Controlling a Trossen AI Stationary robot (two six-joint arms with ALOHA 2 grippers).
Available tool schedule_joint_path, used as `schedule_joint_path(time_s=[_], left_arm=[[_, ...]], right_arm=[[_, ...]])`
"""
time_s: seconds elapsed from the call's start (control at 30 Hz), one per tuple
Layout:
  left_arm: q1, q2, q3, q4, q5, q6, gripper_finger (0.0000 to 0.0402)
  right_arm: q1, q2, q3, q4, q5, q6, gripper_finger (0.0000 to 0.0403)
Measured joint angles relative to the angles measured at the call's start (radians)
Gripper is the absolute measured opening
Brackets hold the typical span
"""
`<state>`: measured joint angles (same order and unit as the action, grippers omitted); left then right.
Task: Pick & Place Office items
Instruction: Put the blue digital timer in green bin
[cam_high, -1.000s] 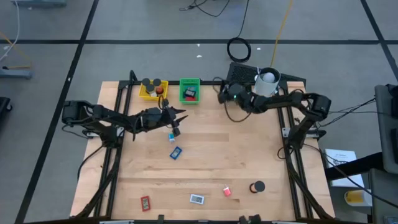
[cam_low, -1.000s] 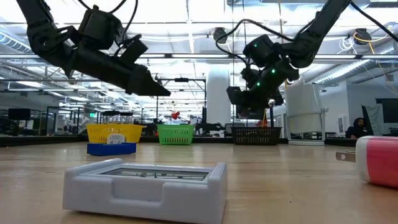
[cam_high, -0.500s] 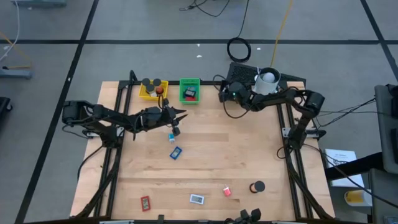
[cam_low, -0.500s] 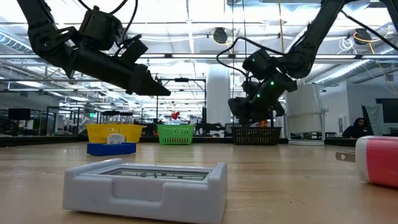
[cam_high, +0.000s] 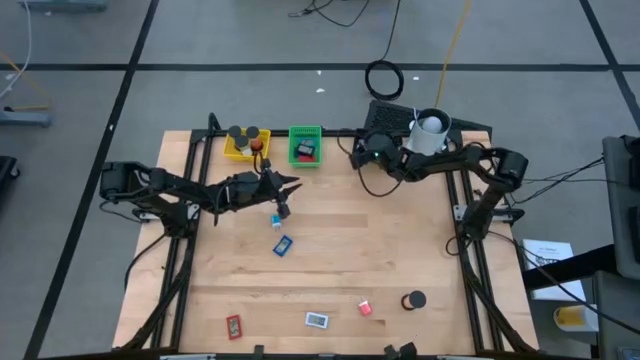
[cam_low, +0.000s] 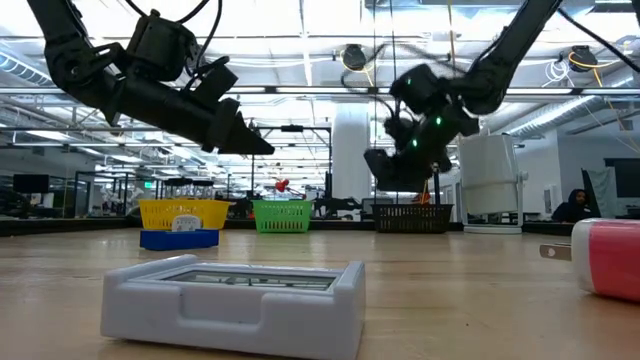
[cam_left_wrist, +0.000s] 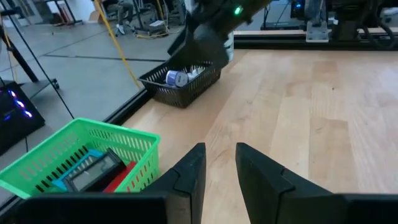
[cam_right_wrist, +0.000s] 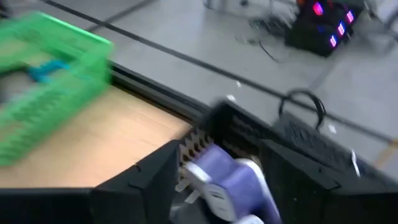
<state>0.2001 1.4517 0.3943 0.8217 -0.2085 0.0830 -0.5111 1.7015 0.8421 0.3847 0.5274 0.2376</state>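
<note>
Office items lie scattered on the wooden table: a small blue bit (cam_high: 276, 221), a blue piece (cam_high: 283, 245), a red piece (cam_high: 233, 325), a pale piece (cam_high: 317, 320), a red bit (cam_high: 366, 308) and a black roll (cam_high: 414, 300). My left gripper (cam_high: 292, 183) (cam_left_wrist: 219, 149) hovers near the green tray (cam_high: 305, 146), narrowly open with nothing in it. My right gripper (cam_high: 358, 155) (cam_right_wrist: 217, 152) hangs by the black tray (cam_high: 388, 115), its fingers wide apart. A purple-and-white item (cam_right_wrist: 224, 179) shows between them. My right gripper has the purple-and-white item between its spread fingers (cam_right_wrist: 152, 177), in front of the black tray's mesh wall (cam_right_wrist: 194, 146). I cannot tell whether the fingers touch it or whether it lies clear of them; the view is blurred.
At the far edge stand a yellow tray (cam_high: 243, 143) with black rolls, the green tray holding flat pieces, and a white cup (cam_high: 430, 130) beside the black tray. A blue-and-white item (cam_left_wrist: 176, 77) lies in the black tray. The table's middle is bare wood.
My right gripper has dipped a little and come back up beside the black tray, its hand tipping slightly. The items on the table lie as before.
</note>
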Motion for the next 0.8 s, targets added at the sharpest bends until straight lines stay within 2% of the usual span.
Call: schedule_joint_path(time_s=[0.1, 0.3, 0.4, 0.5, 0.63, 0.7, 0.8], left_arm=[[-0.015, 0.000, 0.000, -0.005, -0.001, 0.029, 0.0092], [-0.103, 0.000, 0.000, -0.004, 0.000, 0.090, 0.0092], [-0.156, 0.000, 0.000, -0.006, 0.000, 0.071, 0.0092], [-0.209, 0.000, 0.001, -0.008, -0.031, 0.050, 0.0092], [-0.265, 0.000, 0.004, -0.010, -0.120, 0.027, 0.0090], [-0.287, 0.000, 0.004, -0.018, -0.133, -0.004, 0.0073], [-0.317, 0.000, 0.004, -0.044, -0.134, -0.059, 0.0020]], right_arm=[[0.056, -0.047, 0.000, -0.024, 0.000, -0.041, 0.0177], [0.236, -0.080, -0.021, -0.058, -0.015, -0.118, 0.0065], [0.309, -0.080, -0.048, -0.036, -0.098, -0.122, 0.0014], [0.371, -0.080, -0.090, 0.057, -0.161, -0.120, 0.0011], [0.434, -0.080, -0.137, 0.215, -0.193, -0.128, 0.0018], [0.454, -0.080, -0.152, 0.270, -0.193, -0.140, 0.0013], [0.474, -0.080, -0.174, 0.336, -0.194, -0.157, 0.0003]])
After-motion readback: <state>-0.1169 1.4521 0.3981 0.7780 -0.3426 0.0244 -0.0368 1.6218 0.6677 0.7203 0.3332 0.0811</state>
